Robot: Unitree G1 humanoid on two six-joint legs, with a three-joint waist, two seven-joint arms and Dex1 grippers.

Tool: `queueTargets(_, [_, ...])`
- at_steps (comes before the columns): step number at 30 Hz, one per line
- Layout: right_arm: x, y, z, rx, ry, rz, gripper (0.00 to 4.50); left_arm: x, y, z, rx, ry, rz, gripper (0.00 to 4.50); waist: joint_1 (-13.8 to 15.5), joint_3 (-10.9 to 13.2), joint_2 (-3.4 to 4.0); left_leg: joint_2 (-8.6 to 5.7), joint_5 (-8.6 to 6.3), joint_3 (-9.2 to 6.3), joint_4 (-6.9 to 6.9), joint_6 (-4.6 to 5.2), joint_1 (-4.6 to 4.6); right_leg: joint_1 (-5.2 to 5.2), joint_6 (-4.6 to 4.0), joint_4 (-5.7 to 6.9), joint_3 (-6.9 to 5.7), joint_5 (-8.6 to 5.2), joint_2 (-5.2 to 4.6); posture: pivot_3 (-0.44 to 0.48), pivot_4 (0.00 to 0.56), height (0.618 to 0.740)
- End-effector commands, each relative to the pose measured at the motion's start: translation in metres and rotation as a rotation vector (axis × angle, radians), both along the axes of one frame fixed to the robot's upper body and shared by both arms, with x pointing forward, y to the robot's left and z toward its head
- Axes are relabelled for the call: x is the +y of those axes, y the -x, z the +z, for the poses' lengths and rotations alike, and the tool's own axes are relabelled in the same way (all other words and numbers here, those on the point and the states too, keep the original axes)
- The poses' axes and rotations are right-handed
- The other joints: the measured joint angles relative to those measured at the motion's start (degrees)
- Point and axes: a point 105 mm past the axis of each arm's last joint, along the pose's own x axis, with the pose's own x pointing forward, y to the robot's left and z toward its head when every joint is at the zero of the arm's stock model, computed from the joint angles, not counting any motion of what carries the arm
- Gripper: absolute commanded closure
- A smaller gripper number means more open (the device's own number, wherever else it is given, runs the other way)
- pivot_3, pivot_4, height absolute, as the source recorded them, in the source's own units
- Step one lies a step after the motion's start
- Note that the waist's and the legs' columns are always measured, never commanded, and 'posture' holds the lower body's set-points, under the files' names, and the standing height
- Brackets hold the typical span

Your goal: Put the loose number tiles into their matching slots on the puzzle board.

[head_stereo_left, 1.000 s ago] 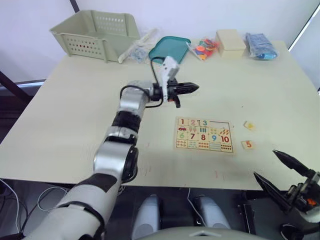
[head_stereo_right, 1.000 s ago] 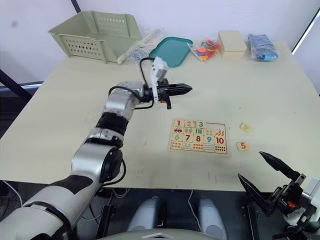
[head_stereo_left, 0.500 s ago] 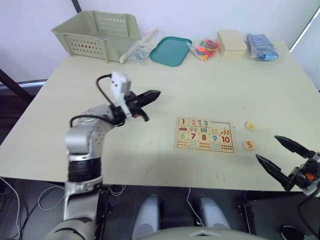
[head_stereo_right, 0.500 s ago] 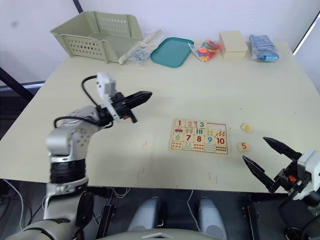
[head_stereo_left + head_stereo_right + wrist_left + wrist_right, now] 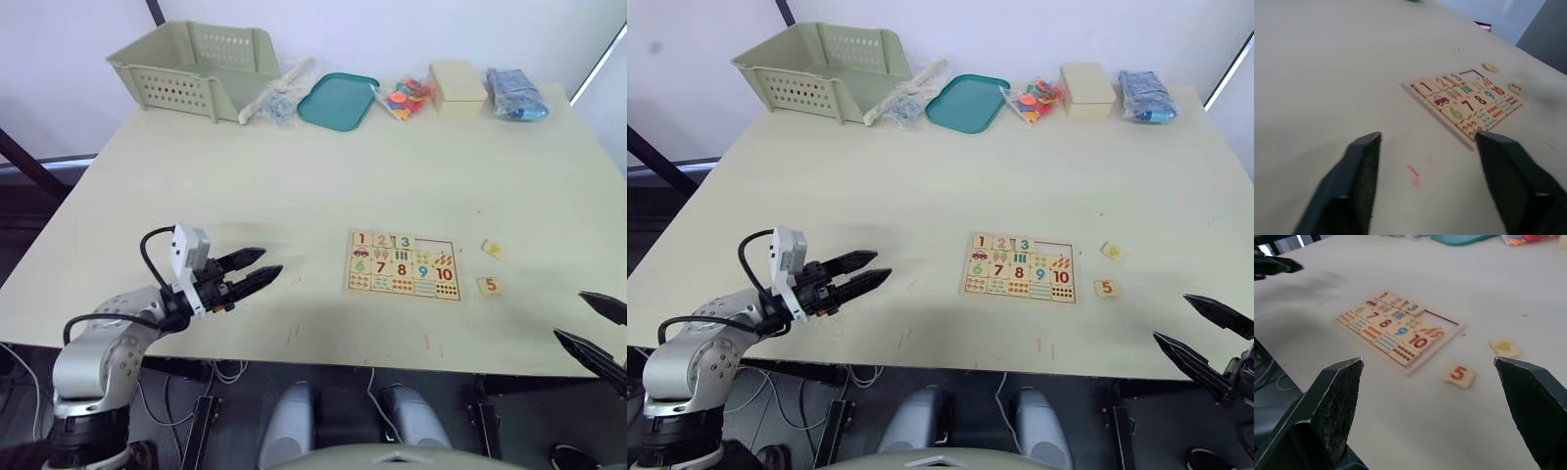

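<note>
While tile 5 point(image 5: 488, 285) reads clearly, its neighbour tile point(image 5: 492, 249) stays illegible

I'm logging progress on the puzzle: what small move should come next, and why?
Probably reach the open right gripper toward the 5 tile: it lies loose beside the puzzle board, whose top row has 1, 2, 3 seated and two slots empty.

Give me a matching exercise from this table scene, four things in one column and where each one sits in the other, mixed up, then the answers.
Things:
1. tile 5
2. tile 3
3. teal tray
4. left gripper

Places:
A. seated in the puzzle board's top row
B. far side of the table, beside the green basket
C. loose on the table, right of the board
D. over the table, left of the board

Pairs: 1-C, 2-A, 3-B, 4-D
</note>
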Motion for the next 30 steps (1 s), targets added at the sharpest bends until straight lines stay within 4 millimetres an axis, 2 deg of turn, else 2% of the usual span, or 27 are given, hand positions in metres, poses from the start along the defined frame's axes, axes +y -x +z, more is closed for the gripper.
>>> queueTargets(1, [-0.009,0.0,0.004,-0.036,0.034,-0.015,0.0,0.007,0.003,0.009,-0.062,-0.011,-0.011,0.06,-0.1,0.0,0.03,0.0,0.0,0.0,0.0,0.0,0.0,0.0,0.0,0.0,0.0,0.0,0.0,0.0,0.15,0.74])
queueTargets(5, [-0.017,0.0,-0.005,-0.017,0.032,-0.026,0.0,0.017,0.008,-0.011,-0.03,-0.029,-0.016,0.06,-0.3,-0.1,0.15,-0.02,0.0,0.06,-0.06,0.0,0.05,0.0,-0.01,0.0,0.04,0.0,0.0,0.0,0.15,0.74])
queueTargets(10, [-0.017,-0.001,-0.005,-0.005,0.041,-0.002,0.0,0.014,0.007,-0.016,-0.032,-0.029,-0.044,0.06,-0.3,-0.1,0.14,-0.03,0.0,0.08,-0.08,0.0,0.05,0.0,0.0,-0.02,0.05,0.0,0.01,0.0,0.15,0.74])
queueTargets(17, [-0.005,-0.008,0.001,-0.035,0.049,0.039,0.0,0.004,0.009,-0.014,-0.043,-0.035,-0.08,0.06,-0.4,-0.1,0.15,0.01,0.0,0.06,-0.09,0.0,0.06,0.0,0.0,-0.01,0.05,0.0,0.01,0.0,0.15,0.74])
queueTargets(19, [0.0,-0.021,0.005,-0.064,0.052,0.03,0.0,0.002,0.008,-0.015,-0.046,-0.04,-0.081,0.06,-0.4,-0.1,0.16,0.01,0.0,0.06,-0.09,0.0,0.06,0.0,0.0,0.0,0.05,0.0,0.01,0.0,0.15,0.74])
queueTargets(23, [0.004,-0.063,0.009,-0.028,0.108,0.02,0.0,-0.013,0.006,-0.01,-0.065,-0.047,-0.122,0.06,-0.8,-0.1,0.18,-0.01,0.0,0.17,-0.09,0.0,0.12,0.0,0.0,0.02,0.13,0.0,0.02,0.0,0.15,0.74])
queueTargets(27, [0.009,-0.089,0.012,-0.029,0.17,0.025,0.0,-0.017,0.006,-0.005,-0.09,-0.035,-0.156,0.06,-0.5,-0.1,0.18,-0.04,0.0,0.21,-0.11,0.0,0.12,-0.01,0.0,0.01,0.15,0.0,0.06,0.0,0.15,0.74])
queueTargets(30, [0.009,-0.109,0.008,-0.009,0.291,0.008,0.0,-0.022,0.01,0.0,-0.14,0.001,-0.212,0.06,-0.3,-0.1,0.18,-0.04,0.0,0.28,-0.12,0.0,0.01,-0.05,-0.01,0.0,0.05,0.0,0.04,0.0,0.15,0.74])
